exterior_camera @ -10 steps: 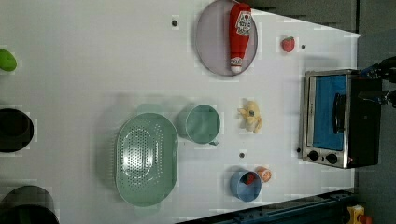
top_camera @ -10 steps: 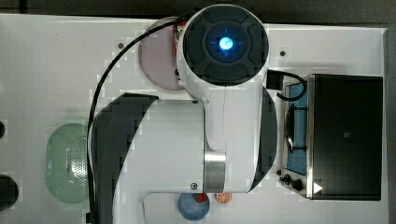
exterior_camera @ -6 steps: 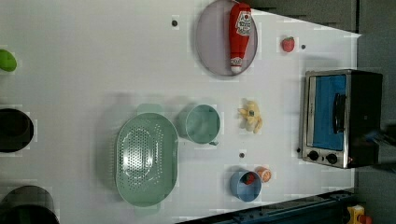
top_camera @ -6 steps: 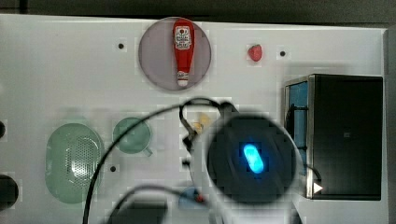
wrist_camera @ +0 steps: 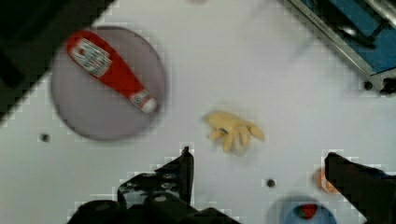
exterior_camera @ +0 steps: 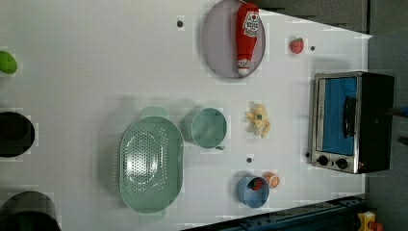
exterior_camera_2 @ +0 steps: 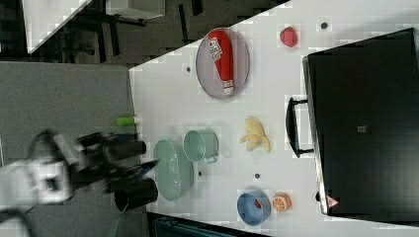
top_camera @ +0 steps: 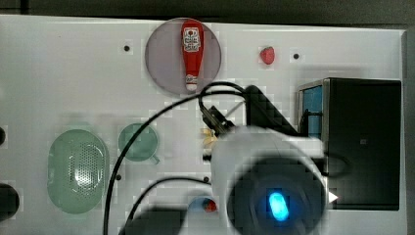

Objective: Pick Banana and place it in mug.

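The pale yellow banana lies on the white table, far below the tips of my gripper. The two black fingers are spread wide, open, with nothing between them. In the top view my arm hangs over the table's lower middle and covers part of the banana. The teal-green mug stands upright to the top view's left of the banana, with bare table between them. Both also show unobstructed in the left view, banana and mug.
A pale green colander stands right beside the mug. A grey plate holds a ketchup bottle. A toaster oven stands close to the banana. A blue bowl, an orange slice and a strawberry lie around.
In the top view my arm has swung from the upper middle down towards the lower right, uncovering the plate, the mug and part of the banana. Nothing on the table has moved.
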`<state>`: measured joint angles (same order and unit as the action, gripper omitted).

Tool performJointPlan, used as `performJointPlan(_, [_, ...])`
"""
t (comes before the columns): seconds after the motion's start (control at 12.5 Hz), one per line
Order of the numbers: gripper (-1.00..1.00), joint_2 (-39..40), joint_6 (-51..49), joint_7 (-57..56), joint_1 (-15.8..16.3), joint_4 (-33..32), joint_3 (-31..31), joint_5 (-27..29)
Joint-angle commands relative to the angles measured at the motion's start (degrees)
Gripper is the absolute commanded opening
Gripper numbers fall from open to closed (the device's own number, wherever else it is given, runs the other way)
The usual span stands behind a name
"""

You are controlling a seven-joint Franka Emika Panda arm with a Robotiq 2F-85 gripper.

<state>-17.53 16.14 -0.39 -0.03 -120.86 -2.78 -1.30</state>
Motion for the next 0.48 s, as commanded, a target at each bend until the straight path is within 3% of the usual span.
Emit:
performJointPlan(0.08, [1.0,7.21,8.59,-8.67,0.17,-8.47,-0.64,0.52])
performJointPlan(0.48, [1.0,17.94,27.03,-25.57,0.11,-14.08,-0.74,0.52])
